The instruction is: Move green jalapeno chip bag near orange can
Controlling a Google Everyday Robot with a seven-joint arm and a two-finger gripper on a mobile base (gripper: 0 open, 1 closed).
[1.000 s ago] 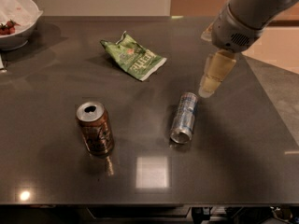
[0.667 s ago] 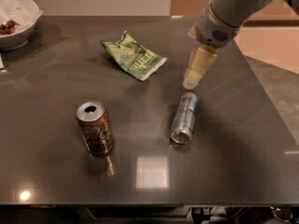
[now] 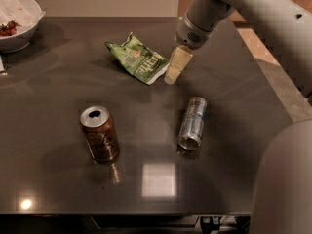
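Our gripper (image 3: 171,75) hovers just beside the white edge of the green jalapeno chip bag (image 3: 138,60); it is spread open. The bag lies ungrasped, well apart from the orange can (image 3: 100,134). We judge that the grasp and the carry are both yet to do.

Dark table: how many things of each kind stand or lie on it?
Drink cans: 2 (upright brownish-orange can, lying silver-and-blue can)
Crinkled green foil chip bag: 1
White bowl: 1
Total: 4
Gripper hovers beside the bag.
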